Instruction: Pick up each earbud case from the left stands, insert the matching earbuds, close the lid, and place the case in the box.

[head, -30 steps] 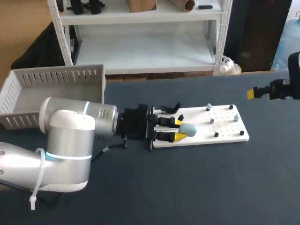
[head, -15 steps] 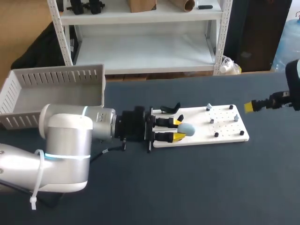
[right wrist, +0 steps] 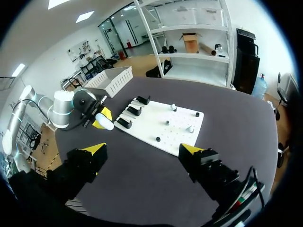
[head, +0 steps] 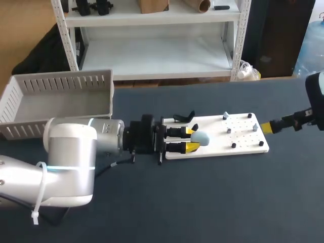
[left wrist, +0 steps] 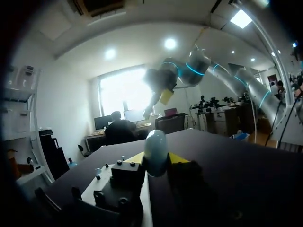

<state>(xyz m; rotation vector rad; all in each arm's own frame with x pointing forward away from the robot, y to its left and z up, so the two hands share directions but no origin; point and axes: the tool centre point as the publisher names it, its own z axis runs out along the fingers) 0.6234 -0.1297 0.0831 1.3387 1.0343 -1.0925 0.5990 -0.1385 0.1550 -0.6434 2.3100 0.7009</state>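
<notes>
The left gripper (head: 194,139) grips a pale blue earbud case (head: 201,137) between both yellow tips, over the left end of the white board (head: 240,144) and just beside a black stand (head: 183,117). The right gripper (right wrist: 142,151) hangs with fingers spread wide — well apart from the case, past the board's right end. Beneath lies the dark table (head: 202,202), with a white slatted box (head: 55,96) at its back left corner.
</notes>
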